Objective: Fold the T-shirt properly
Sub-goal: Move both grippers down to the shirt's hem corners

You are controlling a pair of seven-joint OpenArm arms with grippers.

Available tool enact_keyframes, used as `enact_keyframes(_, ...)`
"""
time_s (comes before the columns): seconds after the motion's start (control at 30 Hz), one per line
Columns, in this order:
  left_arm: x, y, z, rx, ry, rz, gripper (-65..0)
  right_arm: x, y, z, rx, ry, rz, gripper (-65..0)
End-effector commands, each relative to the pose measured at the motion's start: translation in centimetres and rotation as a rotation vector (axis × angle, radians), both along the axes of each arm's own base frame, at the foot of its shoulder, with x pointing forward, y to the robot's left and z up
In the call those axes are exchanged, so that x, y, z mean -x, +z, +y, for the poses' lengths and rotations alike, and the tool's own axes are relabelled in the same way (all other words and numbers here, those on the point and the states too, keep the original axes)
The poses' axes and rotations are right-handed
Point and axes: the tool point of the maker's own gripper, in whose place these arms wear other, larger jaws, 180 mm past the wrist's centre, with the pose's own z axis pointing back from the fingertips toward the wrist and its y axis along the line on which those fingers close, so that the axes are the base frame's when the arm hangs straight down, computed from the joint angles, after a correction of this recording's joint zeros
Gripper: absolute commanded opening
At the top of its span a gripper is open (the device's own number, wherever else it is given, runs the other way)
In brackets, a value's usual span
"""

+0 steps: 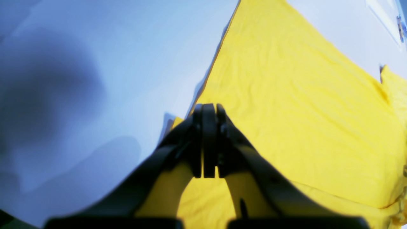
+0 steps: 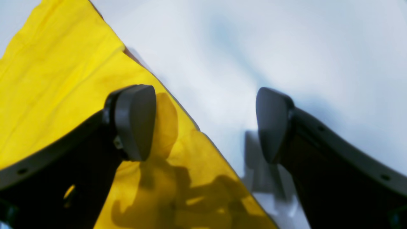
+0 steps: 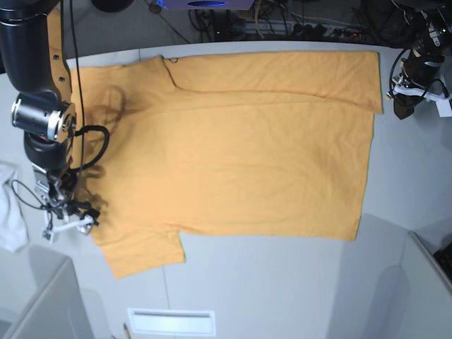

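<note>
The yellow-orange T-shirt [image 3: 247, 148] lies spread flat on the pale table [image 3: 282, 282], collar end to the left and hem to the right. A strip along its far edge looks folded over. My left gripper [image 1: 209, 109] is shut, its tips over the shirt's [image 1: 286, 111] edge; no cloth shows between them. In the base view it [image 3: 404, 106] hangs beside the shirt's far right corner. My right gripper [image 2: 206, 124] is open and straddles the shirt's [image 2: 63, 79] edge, one finger [image 2: 133, 121] over cloth, the other over bare table. In the base view it [image 3: 67, 215] is near the lower sleeve [image 3: 141, 254].
A small white cloth [image 3: 10, 212] lies at the table's left edge. Cables and equipment [image 3: 268, 21] run along the back edge. A pale slot [image 3: 171, 321] sits at the front. Grey panels stand at the front left and front right corners.
</note>
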Motion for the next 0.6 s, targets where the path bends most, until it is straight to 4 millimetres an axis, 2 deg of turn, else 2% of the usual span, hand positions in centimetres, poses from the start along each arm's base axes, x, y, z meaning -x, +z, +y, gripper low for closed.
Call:
enact_keyframes(0.0, -0.4, 1.0, 0.2, -0.021, -0.008, -0.033, -65.0, -0.7, 0.9, -0.2, -0.007, 0.002, 0.005, -19.1)
enact_keyframes(0.13, -0.4, 1.0, 0.3, -0.02, -0.007, -0.033, -65.0, -1.8, 2.1, 0.8, -0.029, 0.047, 0.003, -19.1)
enact_keyframes(0.2, -0.5, 1.0, 0.3, -0.019, -0.008, -0.033, -65.0, -2.0, 2.0, 1.4, -0.038, 0.06, 0.012, -21.2)
enact_keyframes(0.43, -1.2, 1.4, 0.4, -0.021, -0.005, -0.054, -65.0, -1.6, 1.4, 1.8, -0.042, 0.066, 0.021, -35.6)
enact_keyframes(0.57, -2.3, 1.5, 1.2, -0.029, -0.014, -0.059, -65.0, -1.6, 1.5, 1.8, -0.042, 0.066, 0.02, -49.1)
